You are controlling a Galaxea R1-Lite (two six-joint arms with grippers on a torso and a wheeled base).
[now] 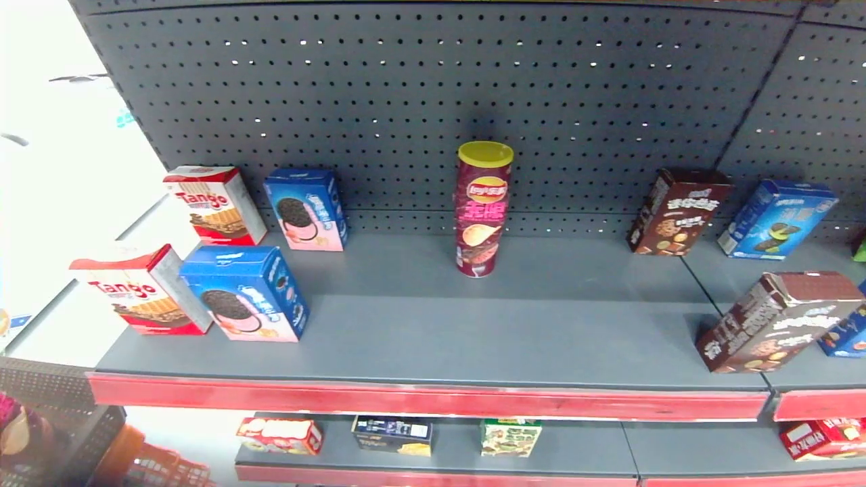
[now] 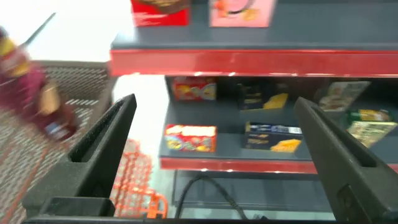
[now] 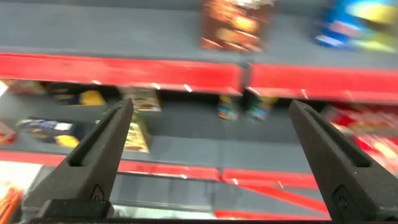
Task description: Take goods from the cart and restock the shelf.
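We hold the left gripper (image 2: 214,102) and the right gripper (image 3: 211,104) in front of the lower shelves, jaws apart and empty. A chip can (image 1: 482,210) stands upright at the back of the shelf (image 1: 433,338). The cart (image 1: 47,399) sits low on our left.

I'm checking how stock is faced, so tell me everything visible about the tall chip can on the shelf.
The chip can is a tall maroon cylinder with a yellow lid, seemingly cardboard, printed with chip pictures. It stands upright and closed near the back of the grey shelf, close to the pegboard. No other package touches it.
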